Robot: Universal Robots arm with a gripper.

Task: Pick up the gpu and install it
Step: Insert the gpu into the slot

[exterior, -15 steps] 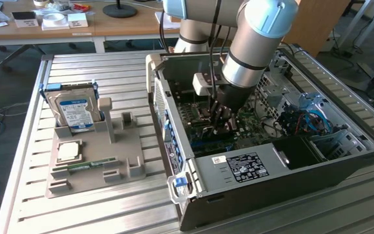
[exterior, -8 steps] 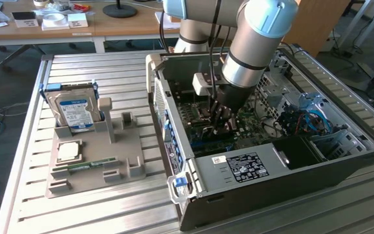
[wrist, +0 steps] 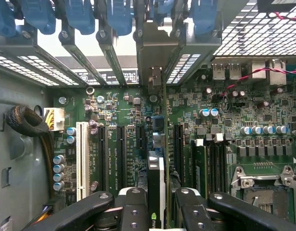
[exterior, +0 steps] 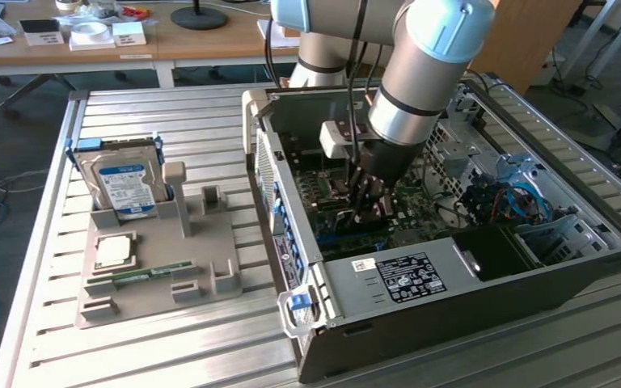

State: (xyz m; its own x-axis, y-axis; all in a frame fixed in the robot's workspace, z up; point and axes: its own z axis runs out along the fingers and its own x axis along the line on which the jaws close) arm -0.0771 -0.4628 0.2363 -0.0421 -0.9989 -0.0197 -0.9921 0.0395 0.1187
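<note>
Install step in hand: the hand (wrist: 156,207) is clenched on the gpu (wrist: 156,187) — a thin dark card held edge-on — low inside the open black computer case (exterior: 419,279), just above the green motherboard (wrist: 263,144). Judged next need: card edge kept square over a long black slot (wrist: 121,154), silver bracket lined up with the rear openings. Room is tight — blue slot latches (wrist: 114,14) ahead, silver capacitors (wrist: 256,130) and the empty processor socket (wrist: 263,187) beside.

I see the computer case (exterior: 440,267) on the bench (exterior: 181,356), a parts tray (exterior: 154,259) to the exterior view's left; my hand (wrist: 155,211) holds the gpu (wrist: 156,192) edge-on over the motherboard (wrist: 138,125) inside.
</note>
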